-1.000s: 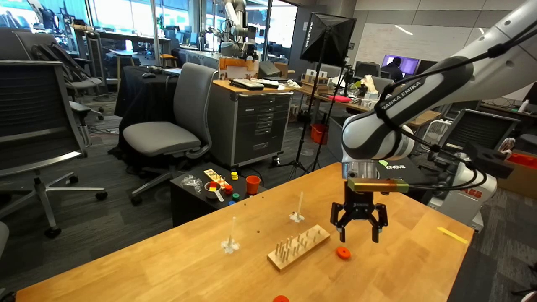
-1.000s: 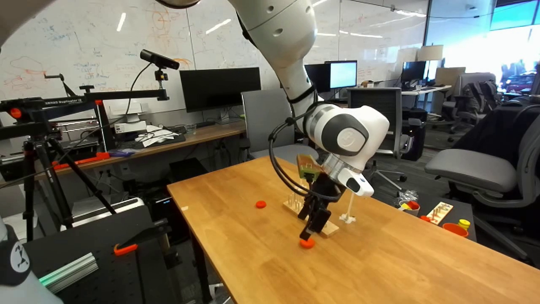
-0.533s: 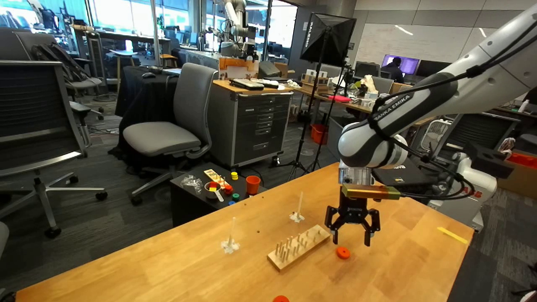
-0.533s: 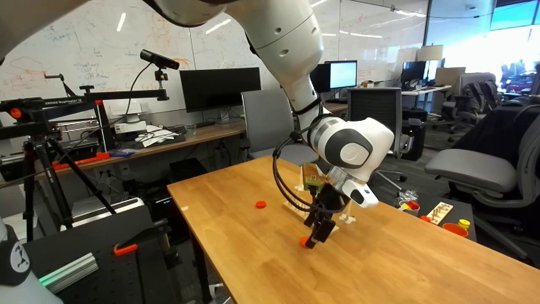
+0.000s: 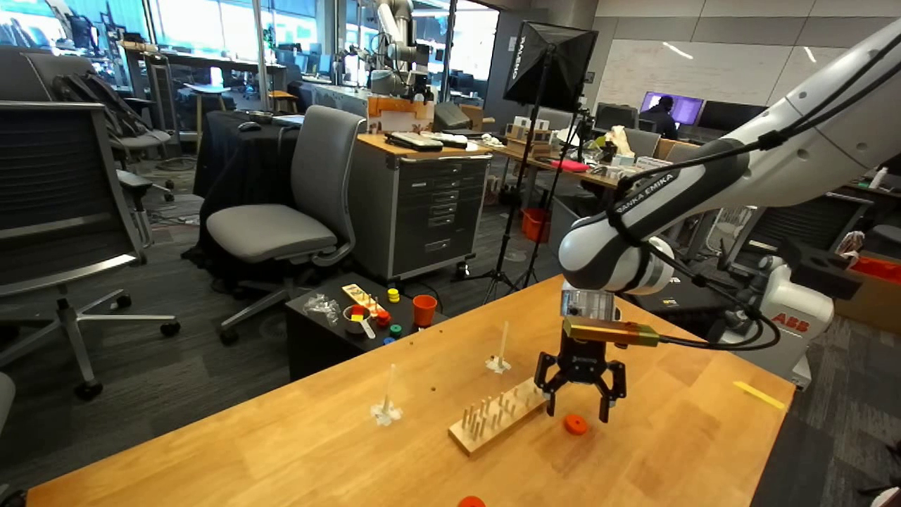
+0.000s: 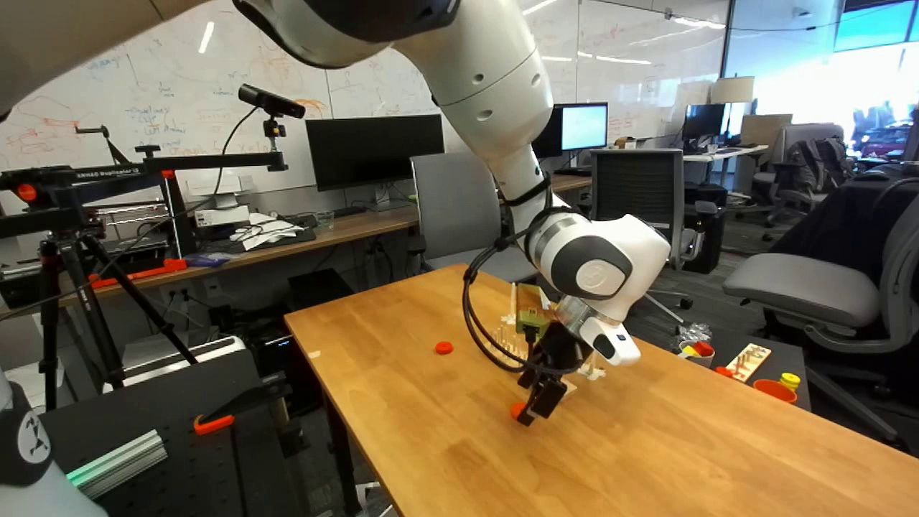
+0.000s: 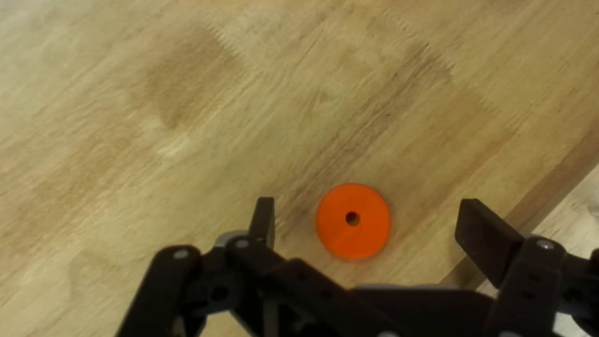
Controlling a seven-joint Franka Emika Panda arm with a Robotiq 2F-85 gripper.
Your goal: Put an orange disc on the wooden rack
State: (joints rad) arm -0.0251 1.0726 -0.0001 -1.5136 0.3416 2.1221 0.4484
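Pincer [image 7: 365, 213]: released, its jaws spread wide; in the wrist view it reaches in from six o'clock.
Orange disc [image 7: 352, 236]: flat on the table [image 5: 281, 451], pierced at its centre, between the two fingers [image 7: 266, 217] and apart from both.
Nine-o'clock gap: the narrower, in the wrist view, from disc to finger.
Three-o'clock gap: the wider; the disc sits a little off the middle of the jaws.
From outside: in an exterior view the disc [image 5: 576, 426] shows between and slightly below the fingertips [image 5: 604, 414]; in an exterior view a finger covers the three-o'clock side of the disc [image 6: 516, 411]. The tips' height above the table I cannot tell.
Wooden rack [image 5: 505, 417]: a low pegged board, near the disc, on its nine-o'clock side in an exterior view, running from eight toward two, its two-o'clock end partly behind a finger.
Second disc [image 6: 444, 347]: also orange, on the table in both exterior views, well apart from the pincer; at eight o'clock from the first where the view's bottom edge cuts it, between ten and eleven where it shows whole.
Upright sticks [image 5: 503, 341]: two, pale; from the rack, one stands at twelve o'clock, one at nine.
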